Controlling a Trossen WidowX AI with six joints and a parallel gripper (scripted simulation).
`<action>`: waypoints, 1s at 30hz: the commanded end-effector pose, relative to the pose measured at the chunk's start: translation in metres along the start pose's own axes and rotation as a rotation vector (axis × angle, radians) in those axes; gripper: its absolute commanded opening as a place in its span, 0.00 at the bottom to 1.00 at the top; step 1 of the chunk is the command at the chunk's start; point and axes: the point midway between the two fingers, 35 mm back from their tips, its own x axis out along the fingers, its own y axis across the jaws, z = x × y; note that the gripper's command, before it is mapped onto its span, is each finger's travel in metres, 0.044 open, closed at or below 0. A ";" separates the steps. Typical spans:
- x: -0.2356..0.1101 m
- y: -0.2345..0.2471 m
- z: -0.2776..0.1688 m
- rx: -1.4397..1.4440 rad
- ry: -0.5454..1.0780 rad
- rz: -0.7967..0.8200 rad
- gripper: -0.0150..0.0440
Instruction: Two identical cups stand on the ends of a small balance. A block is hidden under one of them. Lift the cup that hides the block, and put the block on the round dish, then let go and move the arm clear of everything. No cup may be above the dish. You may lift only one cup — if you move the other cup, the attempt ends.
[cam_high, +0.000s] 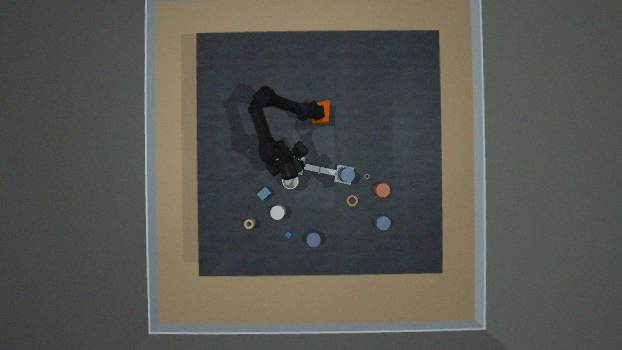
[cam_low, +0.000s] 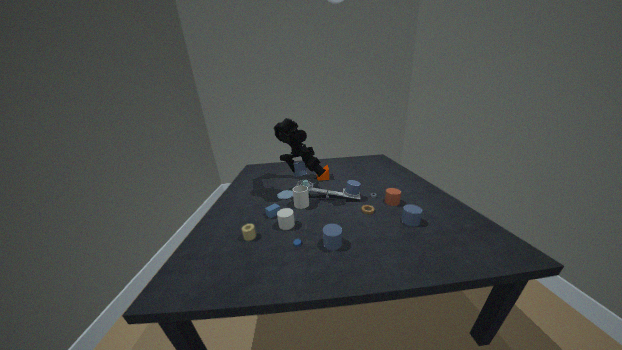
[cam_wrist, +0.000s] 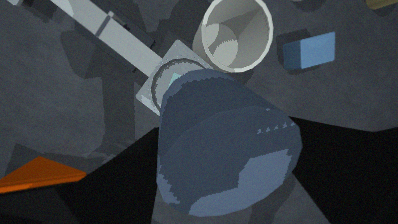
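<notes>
My gripper is shut on a blue-grey cup and holds it above the left end of the balance. In the wrist view the cup fills the middle. Beneath it the balance's end pad shows a ring mark and a small teal piece, mostly hidden by the cup. The other blue-grey cup stands upright on the right end. A flat pale-blue round dish lies left of the balance. In the top view the arm hides the held cup and the dish.
A white hollow cup stands by the left end. Around it are a blue block, white cylinder, yellow ring, orange ring, red cylinder and two blue cylinders. The arm's orange base is behind.
</notes>
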 end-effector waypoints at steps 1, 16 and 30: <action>0.008 -0.013 -0.022 0.014 0.003 0.011 0.25; 0.041 -0.041 -0.121 0.030 0.068 0.035 0.25; 0.052 -0.034 -0.195 0.035 0.148 0.033 0.25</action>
